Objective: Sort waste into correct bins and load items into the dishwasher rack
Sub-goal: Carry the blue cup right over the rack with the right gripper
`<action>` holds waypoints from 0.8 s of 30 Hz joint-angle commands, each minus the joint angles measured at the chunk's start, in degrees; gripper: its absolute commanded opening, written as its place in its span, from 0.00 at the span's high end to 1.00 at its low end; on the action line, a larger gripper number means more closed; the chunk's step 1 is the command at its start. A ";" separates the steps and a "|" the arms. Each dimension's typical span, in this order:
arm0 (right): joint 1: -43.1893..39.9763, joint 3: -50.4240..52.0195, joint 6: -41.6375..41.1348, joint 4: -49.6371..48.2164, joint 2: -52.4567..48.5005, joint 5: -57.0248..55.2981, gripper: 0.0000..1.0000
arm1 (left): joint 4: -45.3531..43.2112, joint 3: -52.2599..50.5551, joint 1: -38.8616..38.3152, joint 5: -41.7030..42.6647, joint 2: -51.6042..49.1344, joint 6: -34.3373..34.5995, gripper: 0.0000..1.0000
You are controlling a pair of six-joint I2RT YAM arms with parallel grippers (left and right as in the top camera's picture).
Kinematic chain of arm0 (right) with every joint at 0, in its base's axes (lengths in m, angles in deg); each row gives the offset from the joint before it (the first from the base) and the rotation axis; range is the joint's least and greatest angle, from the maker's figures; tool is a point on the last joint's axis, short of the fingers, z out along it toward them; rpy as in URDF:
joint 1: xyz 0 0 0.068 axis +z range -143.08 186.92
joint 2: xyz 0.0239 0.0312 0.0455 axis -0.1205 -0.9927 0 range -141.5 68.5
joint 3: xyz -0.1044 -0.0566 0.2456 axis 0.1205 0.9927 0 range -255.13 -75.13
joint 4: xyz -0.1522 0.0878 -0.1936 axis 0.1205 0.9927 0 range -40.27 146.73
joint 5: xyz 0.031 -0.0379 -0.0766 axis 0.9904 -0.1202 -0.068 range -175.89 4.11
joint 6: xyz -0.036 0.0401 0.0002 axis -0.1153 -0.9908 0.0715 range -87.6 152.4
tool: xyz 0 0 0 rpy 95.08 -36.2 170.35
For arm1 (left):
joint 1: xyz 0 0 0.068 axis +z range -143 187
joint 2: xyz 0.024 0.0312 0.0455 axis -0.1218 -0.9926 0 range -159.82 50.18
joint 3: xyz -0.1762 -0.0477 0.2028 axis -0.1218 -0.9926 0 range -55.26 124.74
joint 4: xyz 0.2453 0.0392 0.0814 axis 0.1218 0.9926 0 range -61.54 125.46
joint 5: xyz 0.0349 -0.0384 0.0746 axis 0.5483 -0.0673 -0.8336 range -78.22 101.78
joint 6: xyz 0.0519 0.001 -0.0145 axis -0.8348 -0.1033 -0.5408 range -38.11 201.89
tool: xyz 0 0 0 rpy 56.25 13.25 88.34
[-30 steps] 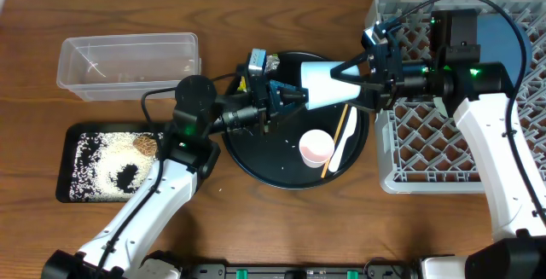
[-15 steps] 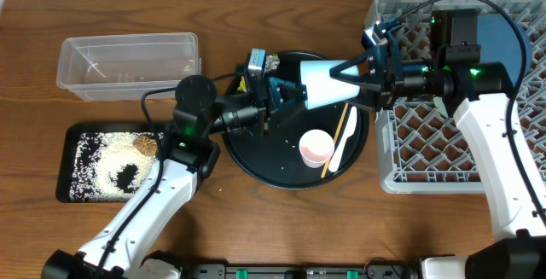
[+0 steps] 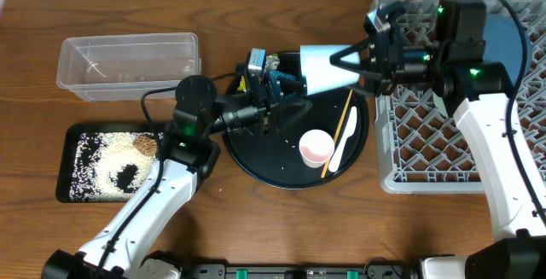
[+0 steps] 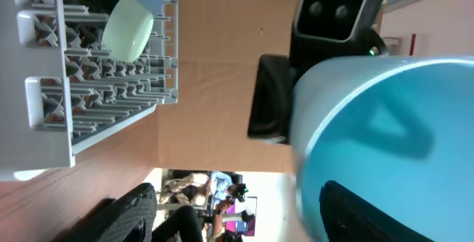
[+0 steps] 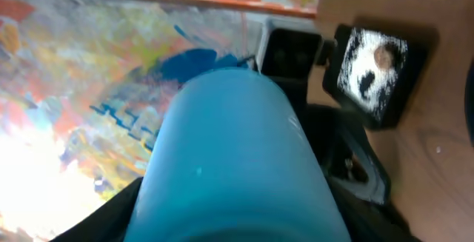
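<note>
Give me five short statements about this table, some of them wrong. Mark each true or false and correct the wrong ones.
1. The right gripper holds the light blue cup. True.
2. The pale green bowl sits in the dishwasher rack. True.
3. The pink cup stands in the dishwasher rack. False: the pink cup stands on the round black tray.
4. The rice grains lie on the round black tray. False: the rice grains lie in the shallow rectangular black tray.
5. The white spoon lies beside the chopsticks on the round black tray. True.
</note>
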 commanded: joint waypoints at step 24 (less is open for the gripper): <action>-25.77 -0.48 -31.26 -44.15 0.02 3.54 0.40 | 22.49 0.09 4.13 2.73 -0.35 -21.22 0.28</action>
